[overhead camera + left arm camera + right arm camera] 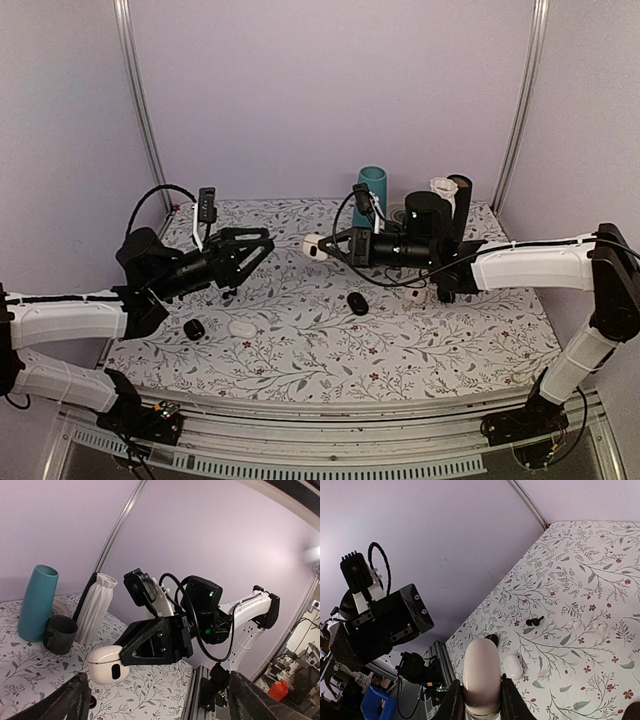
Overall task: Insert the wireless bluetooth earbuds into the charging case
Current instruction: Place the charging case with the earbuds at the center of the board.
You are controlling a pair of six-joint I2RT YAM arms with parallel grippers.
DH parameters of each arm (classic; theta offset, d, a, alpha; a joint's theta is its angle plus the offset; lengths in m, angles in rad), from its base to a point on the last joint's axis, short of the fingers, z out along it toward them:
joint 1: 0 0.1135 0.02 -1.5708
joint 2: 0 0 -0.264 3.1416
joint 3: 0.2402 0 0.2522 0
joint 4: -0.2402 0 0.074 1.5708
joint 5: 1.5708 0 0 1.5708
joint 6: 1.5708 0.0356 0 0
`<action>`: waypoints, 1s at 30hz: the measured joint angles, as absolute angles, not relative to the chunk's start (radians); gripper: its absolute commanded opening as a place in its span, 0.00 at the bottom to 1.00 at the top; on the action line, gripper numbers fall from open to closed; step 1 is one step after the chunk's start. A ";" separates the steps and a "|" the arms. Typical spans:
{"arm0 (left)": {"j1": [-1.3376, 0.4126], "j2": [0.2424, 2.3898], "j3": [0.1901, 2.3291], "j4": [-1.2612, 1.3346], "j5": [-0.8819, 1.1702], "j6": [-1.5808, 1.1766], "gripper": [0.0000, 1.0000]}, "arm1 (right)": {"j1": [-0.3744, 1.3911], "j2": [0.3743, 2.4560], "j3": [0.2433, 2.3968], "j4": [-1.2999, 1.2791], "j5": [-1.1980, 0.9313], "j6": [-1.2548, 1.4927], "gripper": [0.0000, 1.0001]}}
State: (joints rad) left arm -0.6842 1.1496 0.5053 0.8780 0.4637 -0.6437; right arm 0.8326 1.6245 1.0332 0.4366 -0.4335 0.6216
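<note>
floral tablecloth (300, 350): right gripper (325, 246) pinches closed white case (107, 664); left gripper (256, 250) facing case, spread wide, empty. hold case steady, open lid first.

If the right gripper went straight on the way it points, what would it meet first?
Likely the left gripper, open and facing it; the right wrist view shows that off to one side, so it might miss.

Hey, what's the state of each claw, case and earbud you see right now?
left claw: open, empty
held white case: lid closed, off the table
right claw: shut on the held white case
black oval case: closed, lying on the table
black earbud: loose on the table
</note>
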 measured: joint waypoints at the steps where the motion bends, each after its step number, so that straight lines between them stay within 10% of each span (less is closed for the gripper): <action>1: -0.683 1.142 0.505 0.863 0.453 -0.638 0.96 | 0.829 1.625 1.032 0.423 -0.427 0.622 0.04; 24: -0.671 1.092 0.505 0.762 0.392 -0.613 0.96 | 0.803 1.950 1.075 0.155 -0.316 0.668 0.04; 30: -0.670 1.092 0.505 0.762 0.393 -0.613 0.96 | 0.798 1.959 1.086 0.124 -0.284 0.685 0.23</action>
State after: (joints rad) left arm -0.6704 1.0920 0.5049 0.7616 0.3927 -0.6128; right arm 0.7979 1.9591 1.0863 0.1242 -0.2844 0.6853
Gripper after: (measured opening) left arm 0.960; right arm 0.192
